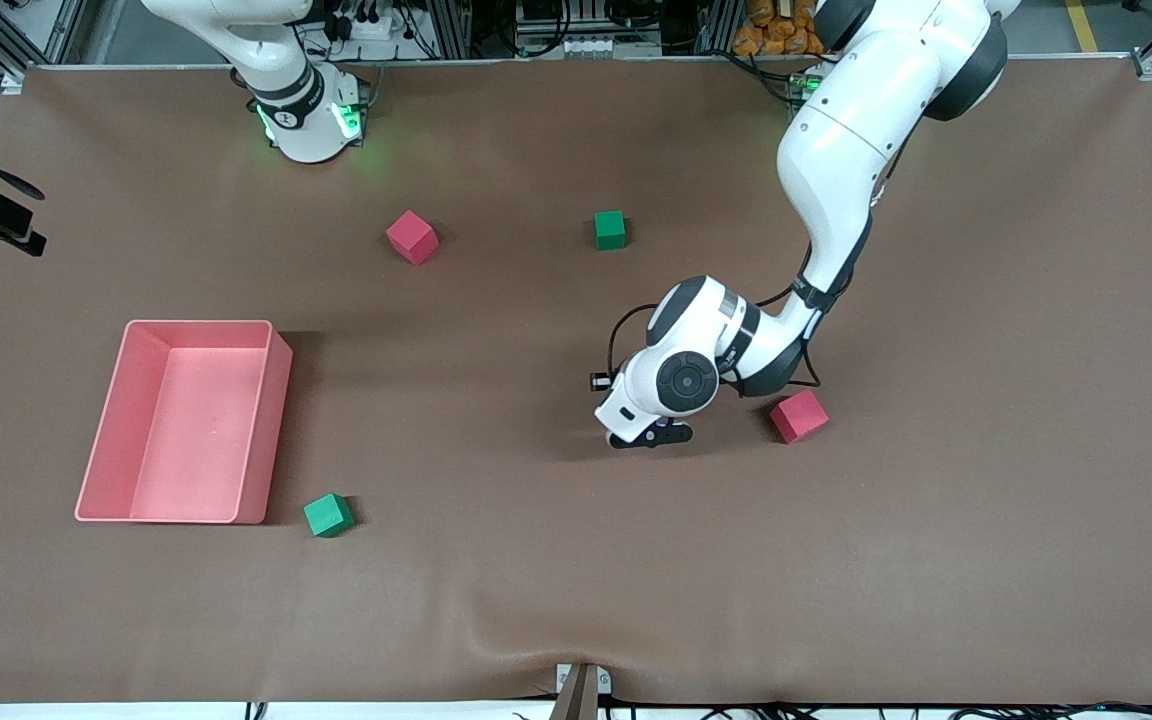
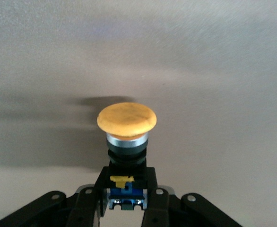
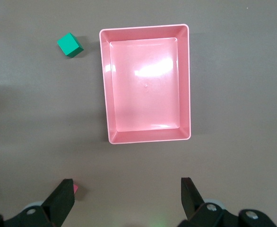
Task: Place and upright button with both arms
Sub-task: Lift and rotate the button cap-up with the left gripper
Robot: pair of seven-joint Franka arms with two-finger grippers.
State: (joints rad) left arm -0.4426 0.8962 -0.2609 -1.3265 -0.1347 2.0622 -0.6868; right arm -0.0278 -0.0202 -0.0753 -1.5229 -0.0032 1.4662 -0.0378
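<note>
Gripping the button (image 2: pixel 127 142) by its lower body, the left gripper (image 1: pixel 648 436) stood low over the middle of the table (image 1: pixel 576 600), just beside a pink cube (image 1: pixel 799 416) that lay toward the left arm's end. In the left wrist view the two black fingers (image 2: pixel 102 187) were pressed against the sides of the black-and-blue base, so the pinch sat at the end away from the cap. The button's long axis ran straight out from between the fingers, cap end leading and pointing away from the wrist. Whether that axis was level with the table or tilted could not be told from these views. The left arm was plainly the nearer one, since it already held the part.

The button showed a round, domed orange cap, a bright metal collar beneath it, a black barrel, and a blue block with a small yellow tab at the clamped end.

The right gripper (image 3: pixel 127 198) waited high above the pink tray (image 3: pixel 148 137), its fingers spread wide and holding nothing. The tray lay near the right arm's end of the table, well apart from the button, with a green cube (image 1: pixel 327 515) just beside the tray corner nearest the front camera.
</note>
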